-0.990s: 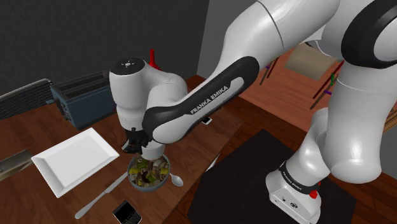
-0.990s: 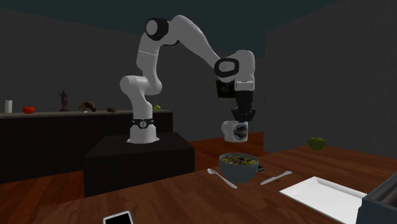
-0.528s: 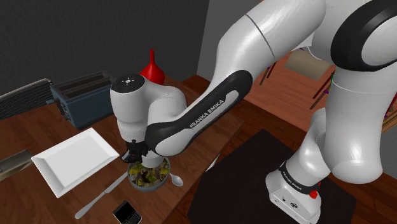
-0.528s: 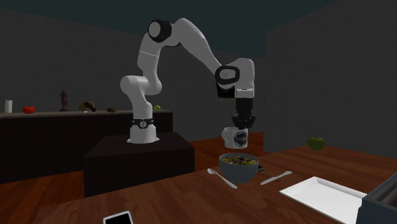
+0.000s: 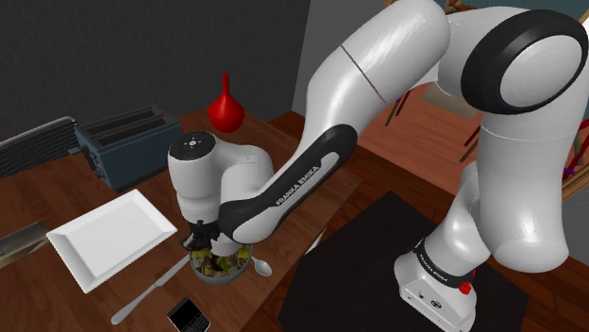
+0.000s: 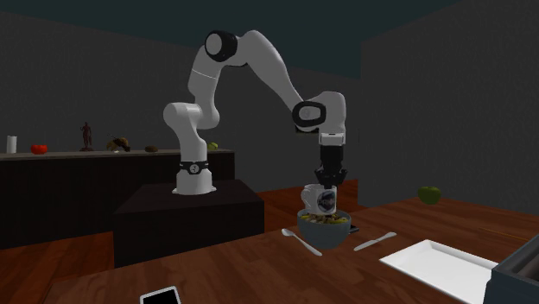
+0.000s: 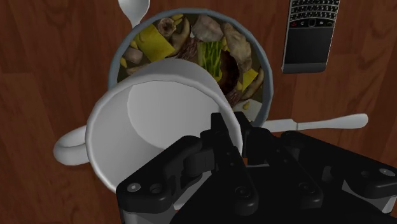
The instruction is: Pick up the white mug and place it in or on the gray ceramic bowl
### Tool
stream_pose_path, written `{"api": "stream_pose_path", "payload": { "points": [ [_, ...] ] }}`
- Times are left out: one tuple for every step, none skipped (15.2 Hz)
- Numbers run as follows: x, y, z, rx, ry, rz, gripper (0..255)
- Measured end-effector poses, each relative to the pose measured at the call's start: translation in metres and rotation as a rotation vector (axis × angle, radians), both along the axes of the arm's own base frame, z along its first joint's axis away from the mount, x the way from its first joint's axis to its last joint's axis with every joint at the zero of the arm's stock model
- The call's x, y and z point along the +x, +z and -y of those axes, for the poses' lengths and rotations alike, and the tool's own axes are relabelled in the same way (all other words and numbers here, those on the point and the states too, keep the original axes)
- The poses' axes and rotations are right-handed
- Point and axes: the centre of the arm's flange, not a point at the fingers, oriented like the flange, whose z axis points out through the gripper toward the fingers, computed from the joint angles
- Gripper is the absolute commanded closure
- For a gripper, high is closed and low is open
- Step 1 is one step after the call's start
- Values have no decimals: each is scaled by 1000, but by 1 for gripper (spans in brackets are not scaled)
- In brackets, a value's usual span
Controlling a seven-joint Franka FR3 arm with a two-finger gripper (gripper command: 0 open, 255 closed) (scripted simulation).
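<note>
My claw [image 7: 236, 135] is clamped on the rim of the white mug [image 7: 149, 124]. The food-filled bowl [image 7: 272, 67] sits directly beneath.

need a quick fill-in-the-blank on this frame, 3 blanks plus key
The gripper is shut on the white mug's ____.
The bowl beneath the mug is full of ____.
In the shoulder view, the vase near the toaster is coloured ____.
Missing words: rim; food; red.
</note>
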Motion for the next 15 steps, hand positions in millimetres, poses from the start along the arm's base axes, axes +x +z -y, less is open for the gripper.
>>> {"api": "stream_pose_path", "payload": {
  "points": [
    [0, -5, 0, 0, 0, 0, 255],
    [0, -8, 0, 0, 0, 0, 255],
    [0, -10, 0, 0, 0, 0, 255],
    [0, -11, 0, 0, 0, 0, 255],
    [0, -10, 0, 1, 0, 1, 255],
    [0, -10, 0, 2, 0, 2, 255],
    [0, -10, 0, 2, 0, 2, 255],
    [0, -10, 0, 2, 0, 2, 255],
    [0, -10, 0, 2, 0, 2, 0],
    [0, -11, 0, 1, 0, 1, 0],
    [0, -11, 1, 1, 0, 1, 0],
    [0, -11, 1, 1, 0, 1, 0],
    [0, -11, 1, 1, 0, 0, 0],
    [0, -11, 1, 1, 0, 0, 0],
    [0, -12, 1, 0, 0, 0, 0]
  ]
}}
